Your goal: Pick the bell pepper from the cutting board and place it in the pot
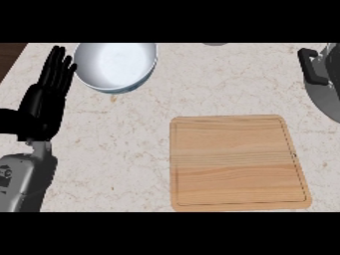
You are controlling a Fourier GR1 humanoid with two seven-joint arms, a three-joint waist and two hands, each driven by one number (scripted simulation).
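Board (239, 162) lies bare in front of me, nothing on the wood, so the pick half of the job looks done. I find no pepper anywhere in view. Pot (321, 97) sits at the far right, well apart from the board's top right corner and cut off by the frame edge, with one black handle (312, 65) facing inward. Only a dark sliver of what may be its inside shows, and I can't tell whether the pepper is down in there. My guess is that the pepper is either in the pot already or carried out of view by the right hand. That hand doesn't show at all, so I can't tell what its fingers are doing. Left hand (46, 97) rests at the left edge over the counter (128, 144), fingers straight and spread apart, pointing up, holding nothing, touching nothing. White bowl (98, 82) sits top left, just beside those fingertips, not part of the task. Progress call: board end is finished as far as I can see, but placing can't be confirmed from this view. If the pepper is in the pot, the task is over; if not, the drop into the pot is what's left.
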